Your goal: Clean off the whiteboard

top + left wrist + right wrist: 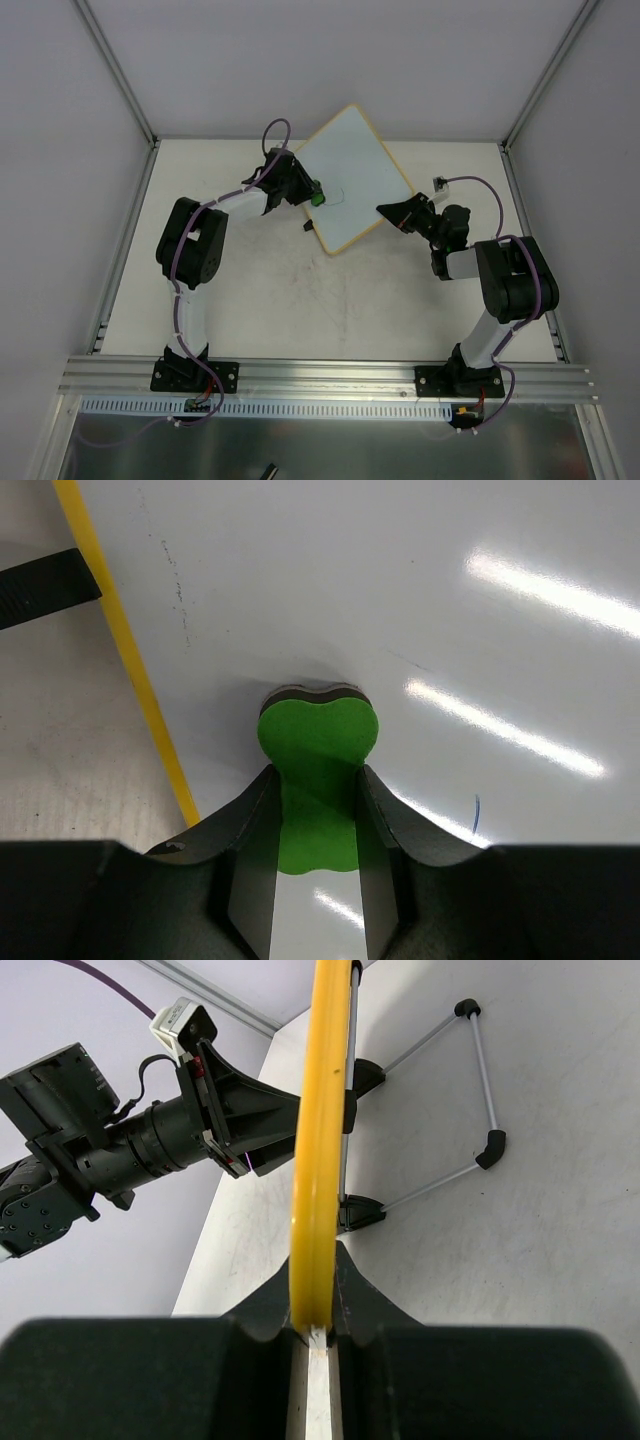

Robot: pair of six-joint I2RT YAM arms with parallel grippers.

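The whiteboard stands tilted at the back middle of the table, white with a yellow frame. My left gripper is shut on a green eraser and presses it against the board's face near its left edge. In the left wrist view the eraser sits between the fingers of that gripper, with a short blue pen mark to its right. My right gripper is shut on the board's right edge. In the right wrist view that gripper clamps the frame edge-on.
A black clip sits at the board's left edge. The board's wire stand with black feet rests on the table behind it. Aluminium posts and grey walls enclose the table. A rail runs along the near edge.
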